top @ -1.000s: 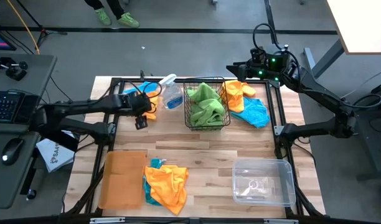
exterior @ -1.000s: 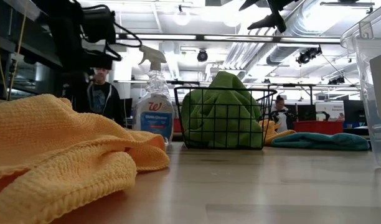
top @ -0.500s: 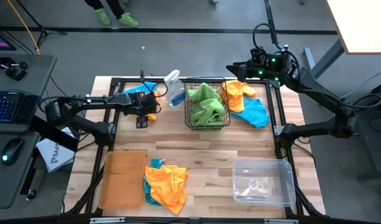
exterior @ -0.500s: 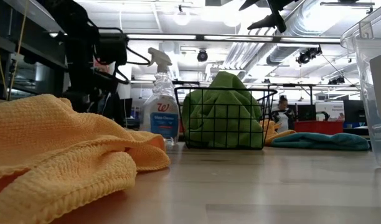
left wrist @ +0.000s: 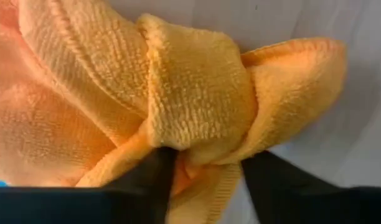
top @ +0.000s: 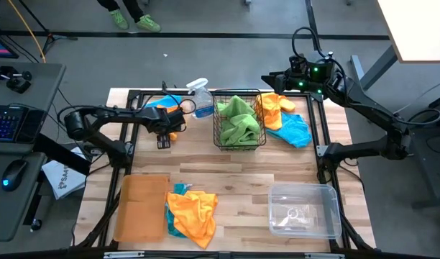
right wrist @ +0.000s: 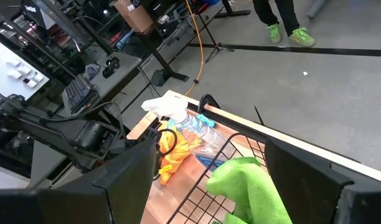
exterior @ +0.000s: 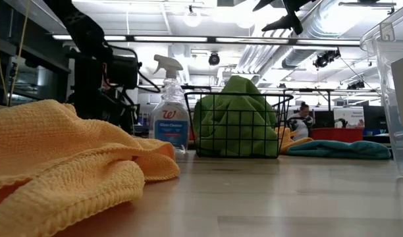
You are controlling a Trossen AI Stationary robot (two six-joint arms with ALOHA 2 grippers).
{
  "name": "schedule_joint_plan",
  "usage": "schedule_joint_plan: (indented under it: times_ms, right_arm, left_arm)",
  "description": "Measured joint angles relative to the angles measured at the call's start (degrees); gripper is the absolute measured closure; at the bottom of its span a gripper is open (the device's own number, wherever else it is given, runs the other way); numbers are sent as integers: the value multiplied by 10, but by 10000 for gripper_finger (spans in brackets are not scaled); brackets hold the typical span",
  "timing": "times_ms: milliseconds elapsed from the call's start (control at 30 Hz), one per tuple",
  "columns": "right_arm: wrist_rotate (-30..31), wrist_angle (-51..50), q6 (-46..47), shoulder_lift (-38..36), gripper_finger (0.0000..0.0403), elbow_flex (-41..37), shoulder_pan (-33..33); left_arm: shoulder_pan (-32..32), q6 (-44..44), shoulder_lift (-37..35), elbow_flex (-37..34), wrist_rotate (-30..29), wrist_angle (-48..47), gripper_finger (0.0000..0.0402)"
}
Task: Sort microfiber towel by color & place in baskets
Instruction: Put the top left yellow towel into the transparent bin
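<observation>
Though overhead hides it, left claw pinches an orange towel.

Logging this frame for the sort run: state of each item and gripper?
left gripper: closing on the orange towel at the table's far left
right gripper: open, raised behind the wire basket
wire basket: holds green towels
clear bin: no towels
orange-brown tray: no towels
spray bottle: upright
</observation>
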Motion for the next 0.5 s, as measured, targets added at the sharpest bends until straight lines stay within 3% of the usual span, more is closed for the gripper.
schedule_joint_plan:
  times_ms: [100,133,333,500]
  right_arm:
    - [0,0,0,0,108,0,0]
    - [0,0,0,0,108,0,0]
    - [0,0,-3,0,108,0,0]
    - [-6,1,4,0,108,0,0]
  left_arm:
    - [-4,-26,-15,12,27,-33,366]
    - [-4,-38,-24,19,41,-42,381]
    - [-18,-69,-106,84,78,-145,398]
    - [-39,-77,-184,189,140,-241,400]
